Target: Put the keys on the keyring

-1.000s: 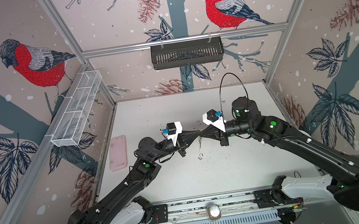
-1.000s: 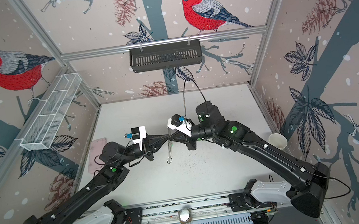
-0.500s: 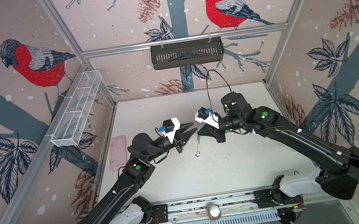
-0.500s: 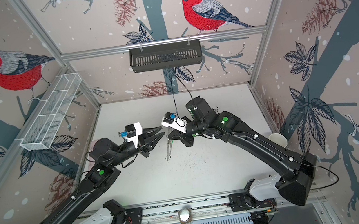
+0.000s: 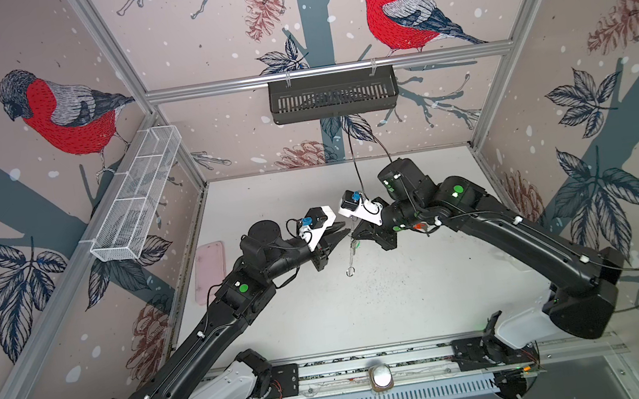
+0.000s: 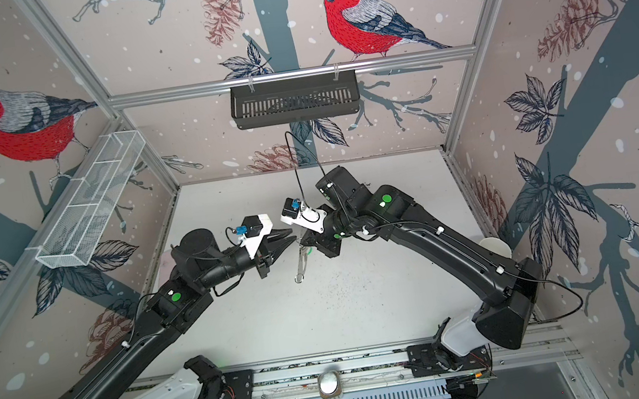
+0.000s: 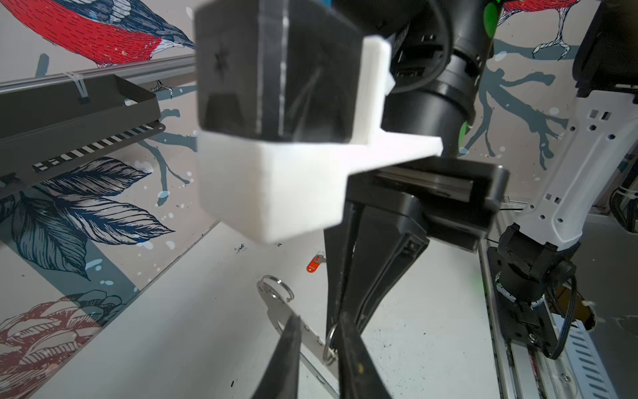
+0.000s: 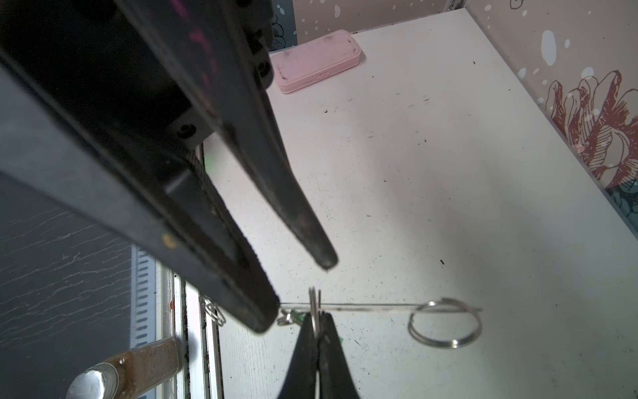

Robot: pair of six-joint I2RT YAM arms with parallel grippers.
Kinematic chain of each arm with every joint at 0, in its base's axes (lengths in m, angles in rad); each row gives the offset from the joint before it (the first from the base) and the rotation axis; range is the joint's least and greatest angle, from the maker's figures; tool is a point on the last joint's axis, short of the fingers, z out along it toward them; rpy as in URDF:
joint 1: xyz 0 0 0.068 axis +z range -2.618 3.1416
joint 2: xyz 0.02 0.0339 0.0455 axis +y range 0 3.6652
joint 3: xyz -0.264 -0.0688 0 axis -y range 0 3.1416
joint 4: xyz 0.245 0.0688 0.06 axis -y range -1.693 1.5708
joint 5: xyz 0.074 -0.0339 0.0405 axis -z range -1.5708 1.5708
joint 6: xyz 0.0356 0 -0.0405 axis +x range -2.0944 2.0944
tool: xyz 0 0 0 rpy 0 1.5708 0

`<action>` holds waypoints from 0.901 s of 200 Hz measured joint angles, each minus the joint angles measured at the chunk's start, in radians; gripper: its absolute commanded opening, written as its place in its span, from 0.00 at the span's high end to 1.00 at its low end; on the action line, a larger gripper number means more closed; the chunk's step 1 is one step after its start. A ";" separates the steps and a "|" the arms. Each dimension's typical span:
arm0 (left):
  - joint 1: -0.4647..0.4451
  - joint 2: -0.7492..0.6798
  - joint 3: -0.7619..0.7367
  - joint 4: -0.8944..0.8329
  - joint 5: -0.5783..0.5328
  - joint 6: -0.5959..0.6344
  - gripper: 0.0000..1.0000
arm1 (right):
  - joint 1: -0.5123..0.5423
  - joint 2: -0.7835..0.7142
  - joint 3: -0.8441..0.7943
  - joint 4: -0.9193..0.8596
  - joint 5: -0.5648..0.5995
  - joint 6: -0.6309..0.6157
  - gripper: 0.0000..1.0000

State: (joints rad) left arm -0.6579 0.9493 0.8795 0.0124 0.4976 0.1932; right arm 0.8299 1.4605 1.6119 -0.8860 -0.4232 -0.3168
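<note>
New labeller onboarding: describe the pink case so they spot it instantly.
Find the white table in a top view, then its left edge below the wire basket. The pink case lies flat there, a rounded rectangle, the only pink thing on it.

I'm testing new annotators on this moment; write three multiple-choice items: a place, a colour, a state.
1. The silver key with the red-orange oblong plastic tag lies: A in a bowl; B on the white table; C on a hook.
2. The rounded rectangular case is: A blue; B yellow; C pink.
3. The right pincer is: A shut on the flat grey metal keyring plate by its small ring; B wide open; C out of view.
Key: B, the left wrist view shows it on the tabletop; C, pink in the right wrist view; A, its tips meet on the ring.
</note>
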 measured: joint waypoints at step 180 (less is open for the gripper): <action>-0.014 0.092 0.028 -0.021 0.105 0.042 1.00 | -0.005 -0.043 -0.030 -0.028 0.007 -0.009 1.00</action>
State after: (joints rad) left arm -0.6720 1.0412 0.9077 -0.0090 0.6029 0.2356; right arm 0.8253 1.4178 1.5822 -0.9142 -0.4160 -0.3260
